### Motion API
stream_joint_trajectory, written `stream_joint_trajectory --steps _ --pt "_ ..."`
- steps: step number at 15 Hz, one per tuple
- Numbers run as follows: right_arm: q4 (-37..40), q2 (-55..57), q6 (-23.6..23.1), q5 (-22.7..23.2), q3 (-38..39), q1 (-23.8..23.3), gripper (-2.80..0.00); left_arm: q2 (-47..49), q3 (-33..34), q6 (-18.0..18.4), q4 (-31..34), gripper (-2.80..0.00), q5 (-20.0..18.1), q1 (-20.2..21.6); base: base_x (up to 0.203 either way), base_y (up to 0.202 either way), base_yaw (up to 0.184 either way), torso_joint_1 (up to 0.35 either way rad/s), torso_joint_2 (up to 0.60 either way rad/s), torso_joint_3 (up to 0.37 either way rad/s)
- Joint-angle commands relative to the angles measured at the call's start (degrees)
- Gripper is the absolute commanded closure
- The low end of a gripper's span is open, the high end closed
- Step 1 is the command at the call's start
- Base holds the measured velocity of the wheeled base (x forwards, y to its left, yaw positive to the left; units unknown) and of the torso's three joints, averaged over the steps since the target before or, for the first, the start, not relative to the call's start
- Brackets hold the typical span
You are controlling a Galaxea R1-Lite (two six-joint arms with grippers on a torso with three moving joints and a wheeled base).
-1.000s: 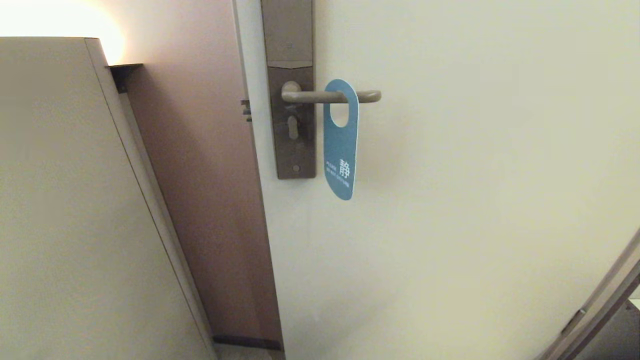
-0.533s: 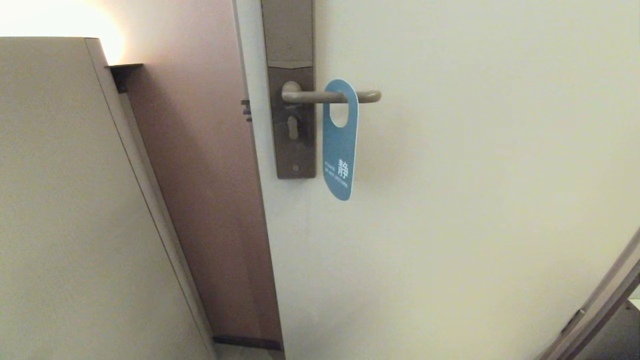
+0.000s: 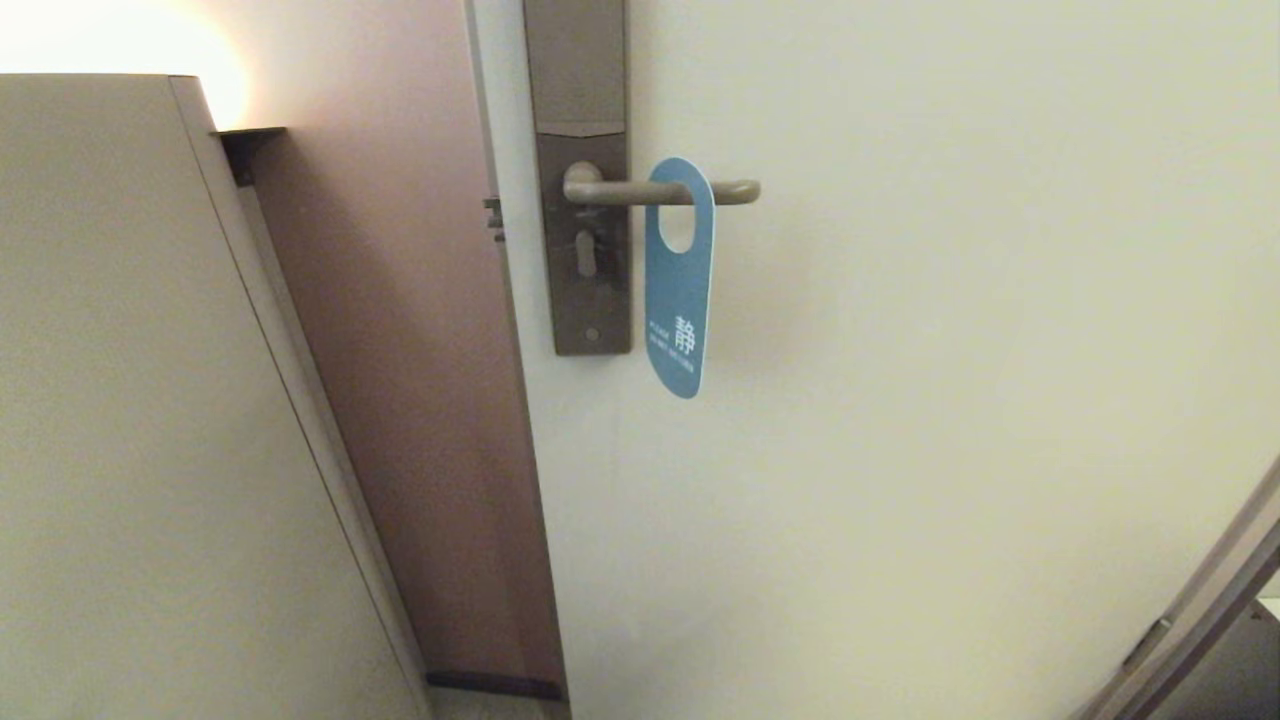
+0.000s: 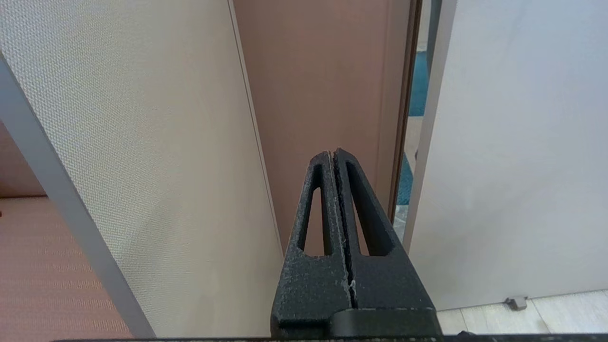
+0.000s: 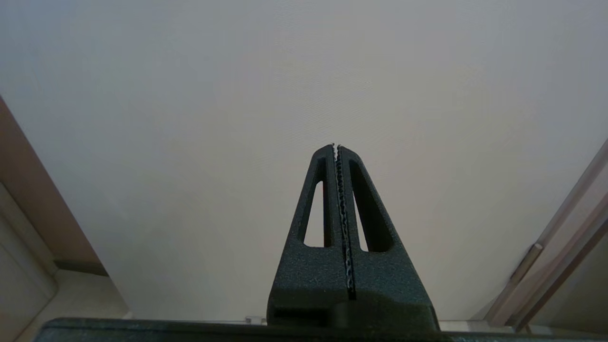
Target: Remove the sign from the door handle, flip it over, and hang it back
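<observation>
While the sign (image 3: pixel 679 290) hangs on the door handle (image 3: pixel 660 192) at twelve o'clock, my left gripper (image 4: pixel 335 156) and right gripper (image 5: pixel 336 149) are closed and empty; every step looks done.

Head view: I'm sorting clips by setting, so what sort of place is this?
Probably a hotel room doorway. A blue do-not-disturb style sign hangs on the door handle, which sits on a tall lock plate of the hotel kind, on a plain pale door.

Left end effector (image 4: pixel 335 153) fingers pressed together, empty; right end effector (image 5: pixel 336 147) likewise, empty.
</observation>
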Motion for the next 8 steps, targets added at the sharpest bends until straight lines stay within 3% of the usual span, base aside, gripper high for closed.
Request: stream_joint_trajectory --steps 1,8 --pt "-0.05 -0.09 -0.33 -0.02 0.0 0.01 0.0 0.09 0.0 0.01 0.0 0.0 -0.01 0.09 0.0 0.0 0.0 0.0 0.0 0.0" --pt "0.3 -0.09 -1.57 0.15 -0.18 0.01 0.0 0.09 0.0 0.01 0.0 0.0 -0.01 0.02 0.0 0.0 0.0 0.0 0.0 0.0"
